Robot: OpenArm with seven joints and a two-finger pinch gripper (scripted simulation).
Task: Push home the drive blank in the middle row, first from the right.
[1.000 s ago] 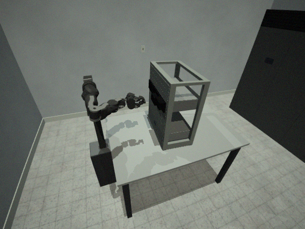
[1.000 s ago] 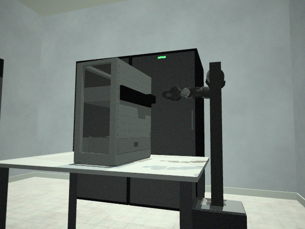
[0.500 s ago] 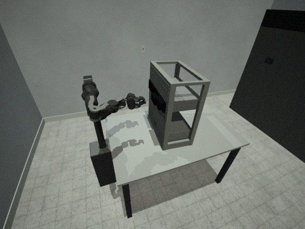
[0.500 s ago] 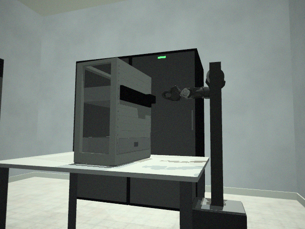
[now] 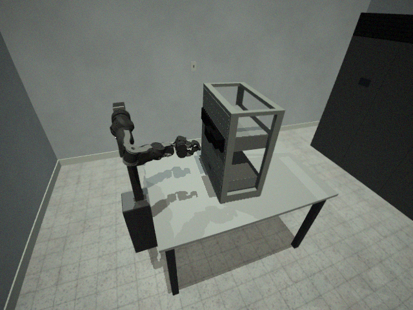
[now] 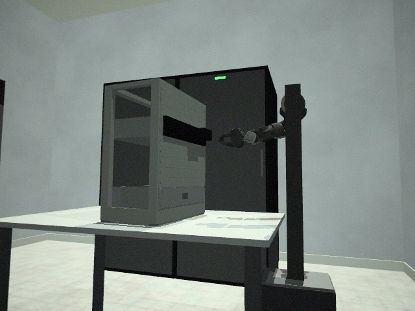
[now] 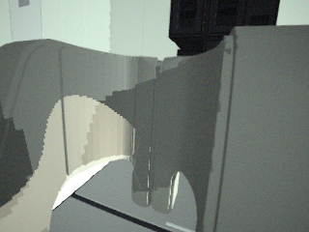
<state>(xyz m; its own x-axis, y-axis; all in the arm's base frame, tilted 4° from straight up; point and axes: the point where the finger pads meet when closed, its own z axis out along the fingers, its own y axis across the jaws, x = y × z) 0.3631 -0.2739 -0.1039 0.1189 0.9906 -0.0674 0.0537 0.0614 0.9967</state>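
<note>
The grey open-frame rack [image 5: 240, 140] stands on the white table. Its front faces my arm and carries the black storage chassis [image 5: 211, 130], which shows in the exterior view as a dark band [image 6: 185, 131]. Part of that band stands out further at its right end [image 6: 205, 134]; single blanks are too small to tell apart. My gripper [image 5: 195, 145] [image 6: 222, 138] is shut and empty. It hovers at chassis height a short way in front of the rack, apart from it. In the wrist view the closed fingers [image 7: 152, 198] fill most of the frame, with the dark chassis [image 7: 222, 19] beyond them.
My arm's post and dark base box [image 5: 138, 216] stand at the table's left edge. A tall dark cabinet [image 6: 234, 140] stands behind the table, and another [image 5: 373, 110] by the right wall. A small dark slot [image 6: 184, 195] sits low on the rack front.
</note>
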